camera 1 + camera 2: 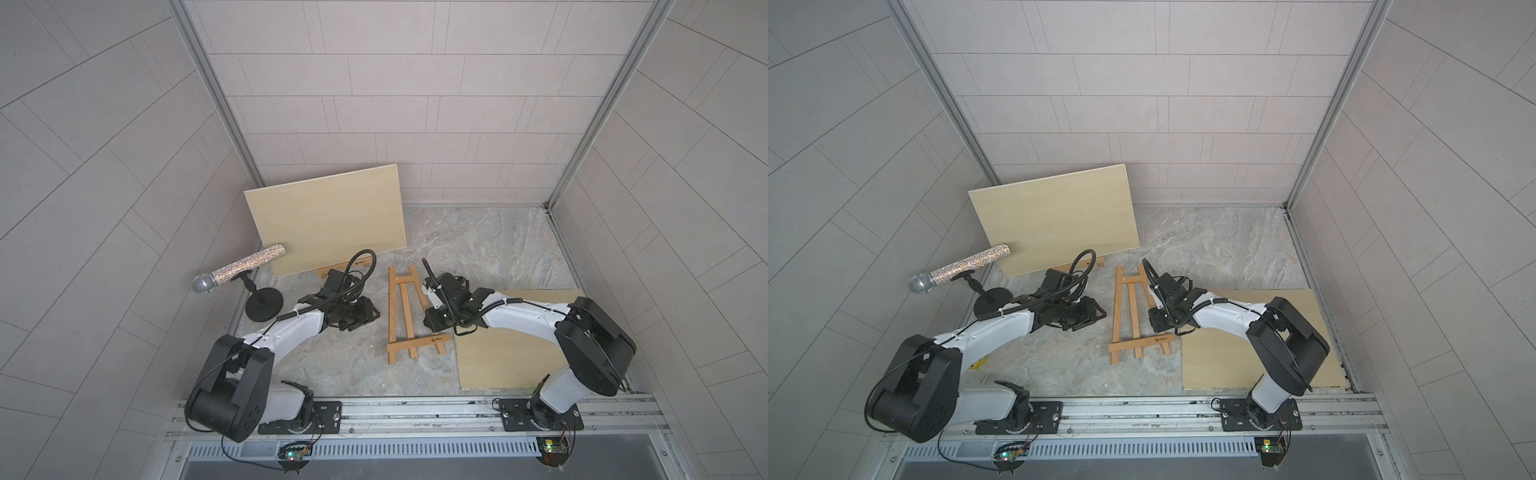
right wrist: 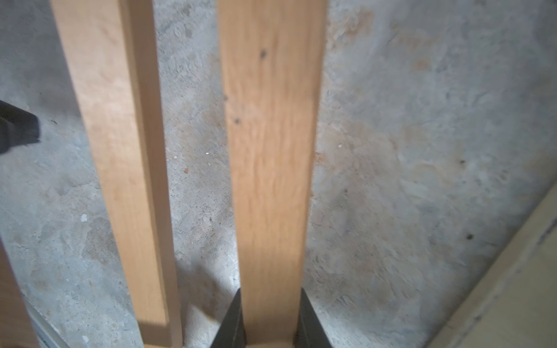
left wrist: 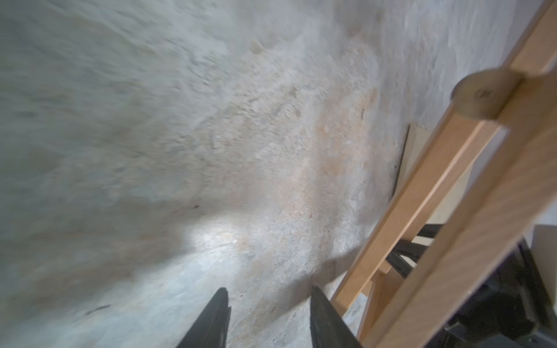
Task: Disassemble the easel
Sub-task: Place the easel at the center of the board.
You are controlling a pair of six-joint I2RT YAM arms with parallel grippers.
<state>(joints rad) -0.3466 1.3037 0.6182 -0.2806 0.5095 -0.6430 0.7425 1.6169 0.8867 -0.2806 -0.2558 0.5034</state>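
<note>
A small wooden easel (image 1: 404,320) (image 1: 1134,320) lies flat on the stone floor between my two arms. My right gripper (image 1: 430,328) (image 2: 271,293) is shut on one leg (image 2: 271,150) of the easel, with a dark finger against each side of the slat. A second slat (image 2: 120,150) runs beside it. My left gripper (image 1: 374,314) (image 3: 269,290) hovers low just left of the easel, open, with only bare floor between its fingers. In the left wrist view the easel's legs (image 3: 422,195) and a round wooden knob (image 3: 482,93) show close by.
A large pale board (image 1: 328,220) leans at the back left on another wooden stand (image 1: 326,272). A second pale board (image 1: 511,361) lies flat under my right arm. A glittery microphone (image 1: 241,270) on a black stand (image 1: 264,305) is at the left wall.
</note>
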